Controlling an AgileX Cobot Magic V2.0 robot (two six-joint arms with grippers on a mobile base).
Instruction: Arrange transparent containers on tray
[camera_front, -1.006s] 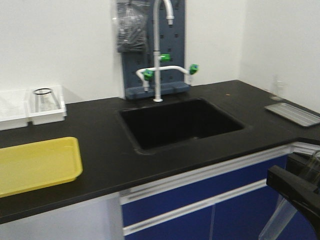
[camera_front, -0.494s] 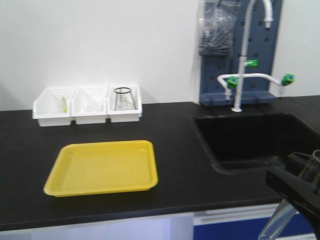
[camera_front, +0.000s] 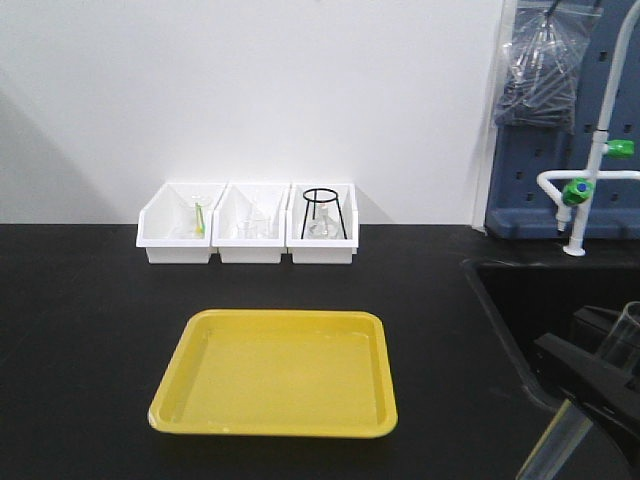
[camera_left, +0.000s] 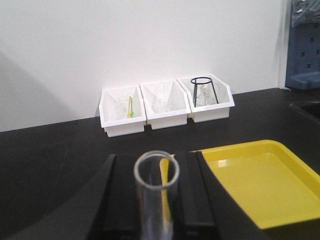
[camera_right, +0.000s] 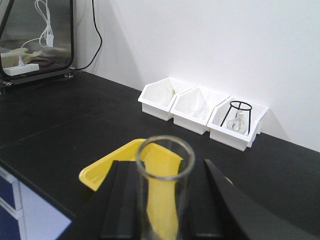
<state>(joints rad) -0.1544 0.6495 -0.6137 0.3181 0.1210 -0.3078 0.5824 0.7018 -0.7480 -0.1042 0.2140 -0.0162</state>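
The yellow tray lies bare on the black counter, in the middle of the front view. My left gripper is shut on a transparent container, an upright see-through tube, with the tray ahead to its right. My right gripper is shut on another transparent container, and the tray shows behind and through it. In the front view the right gripper sits at the bottom right with its tube. The left gripper is out of the front view.
Three white bins stand in a row against the back wall, holding small glassware; the right one has a black wire stand. A black sink, white faucet and blue pegboard are at the right.
The front view has swung from the sink to the tray and bins, which now sit in the middle. The right gripper keeps its tube at the bottom right.
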